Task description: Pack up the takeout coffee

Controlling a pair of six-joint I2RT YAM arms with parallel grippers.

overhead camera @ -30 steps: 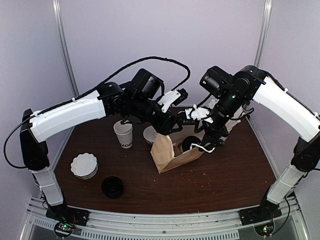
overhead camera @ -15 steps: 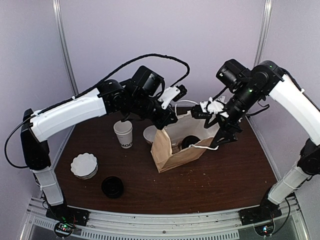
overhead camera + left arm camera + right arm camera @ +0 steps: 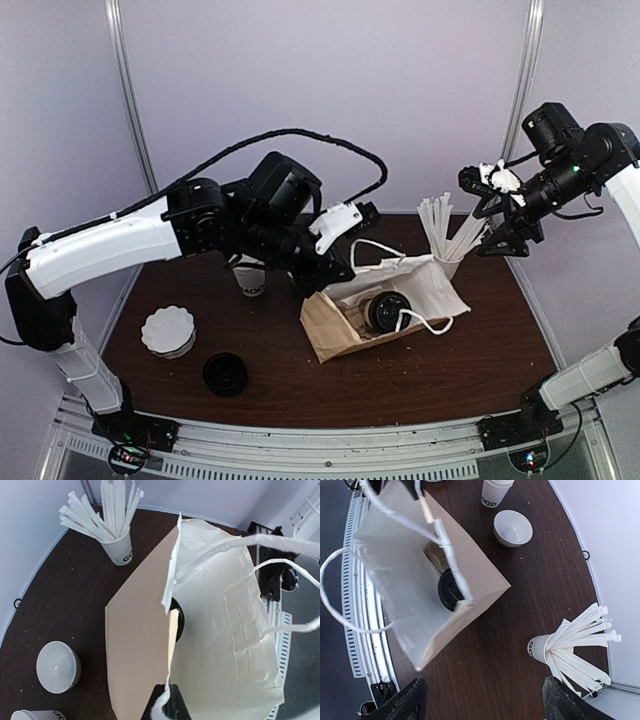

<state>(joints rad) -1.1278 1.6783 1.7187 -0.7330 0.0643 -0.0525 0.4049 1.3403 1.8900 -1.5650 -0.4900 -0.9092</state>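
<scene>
Top external view: the takeout coffee (image 3: 388,311) sits inside a brown paper bag (image 3: 335,330) with a white lining and white cord handles, in the middle of the worktop. Only its black plastic lid shows through the gaping mouth, so I cannot tell how squarely the cup stands. The left gripper (image 3: 332,272) is pinched tight on the bag's rim at its far-left side, and the left wrist view shows the paper edge clamped between the fingers. The right gripper (image 3: 500,215) hangs high near the far right corner, claw spread wide and holding nothing, just above a white paper cup of white sticks (image 3: 447,250).

The packing itself looks done, so the risk lies in the handling. One thin pinch of paper is the only hold on the bag. A pull upward or sideways could tear the rim or let it slip, and the bag would then flop and tip the coffee. The loose handle loop (image 3: 425,322) could catch a finger. A careless descent by the right arm could knock the sticks over.
</scene>
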